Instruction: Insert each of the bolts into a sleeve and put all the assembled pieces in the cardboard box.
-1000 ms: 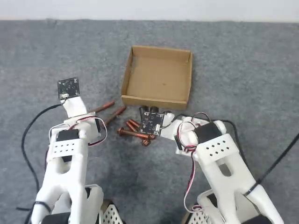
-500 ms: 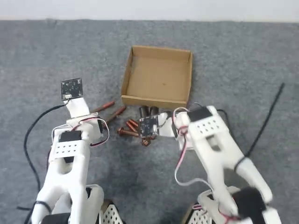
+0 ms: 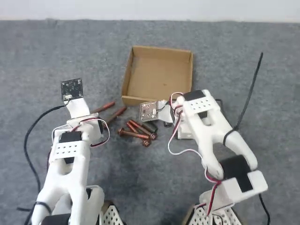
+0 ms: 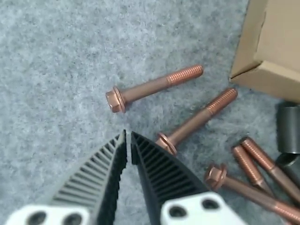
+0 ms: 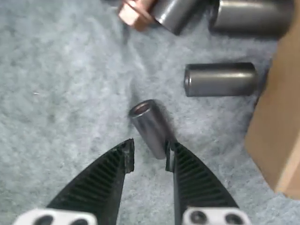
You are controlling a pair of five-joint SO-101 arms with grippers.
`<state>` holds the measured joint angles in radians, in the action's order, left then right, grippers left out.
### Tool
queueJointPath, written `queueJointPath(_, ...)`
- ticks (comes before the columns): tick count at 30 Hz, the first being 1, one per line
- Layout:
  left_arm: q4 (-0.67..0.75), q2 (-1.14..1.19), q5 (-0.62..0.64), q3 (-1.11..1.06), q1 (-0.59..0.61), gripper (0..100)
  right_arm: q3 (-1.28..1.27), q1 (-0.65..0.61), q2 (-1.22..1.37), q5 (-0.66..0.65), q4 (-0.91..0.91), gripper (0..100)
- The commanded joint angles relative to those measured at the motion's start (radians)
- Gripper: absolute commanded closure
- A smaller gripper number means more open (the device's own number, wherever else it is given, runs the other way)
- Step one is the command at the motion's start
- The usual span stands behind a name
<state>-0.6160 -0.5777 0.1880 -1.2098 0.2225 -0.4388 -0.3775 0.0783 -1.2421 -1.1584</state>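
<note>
My right gripper (image 5: 148,147) is open low over the carpet, and the near end of a dark sleeve (image 5: 147,124) lies between its fingertips. Beyond it lie three more sleeves (image 5: 220,79) and a copper bolt head (image 5: 133,14). My left gripper (image 4: 128,137) is shut with nothing in it, just short of two copper bolts (image 4: 154,87) lying on the carpet. In the high view these two bolts (image 3: 104,107) lie left of the cardboard box (image 3: 157,101), with several more bolts (image 3: 137,131) in front of it. The box holds nothing.
Grey carpet covers the table. A box wall (image 5: 281,117) stands close beside the right gripper, and a box corner (image 4: 267,51) lies beyond the left one. A black cable (image 3: 252,89) rises right of the right arm; another (image 3: 28,136) loops left of the left arm.
The right arm has swung forward and toward the box, leaving the bolt pile uncovered and coming down over the sleeves. The left arm has shifted only slightly.
</note>
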Motion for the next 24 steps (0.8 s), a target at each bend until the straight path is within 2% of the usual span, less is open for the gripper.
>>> queueJointPath(1, 0.026, -0.021, 0.008, 0.013, -0.009, 99, 0.081, 0.028, 0.035, -0.005, -0.001, 89.2)
queueJointPath(11, 0.026, -0.021, 0.008, 0.013, -0.009, 99, 0.178, 0.039, 0.248, 0.000, 0.054, 89.8)
queueJointPath(16, 0.026, -0.021, 0.008, 0.013, -0.009, 99, 0.201, 0.050, 0.245, 0.008, -0.002, 91.3)
queueJointPath(19, 0.026, -0.021, 0.008, 0.013, -0.009, 99, 0.201, 0.048, 0.213, 0.094, -0.015, 99.4)
queueJointPath(24, 0.028, -0.021, 0.008, 0.015, -0.009, 99, 0.201, 0.058, 0.163, 0.348, -0.004, 99.2)
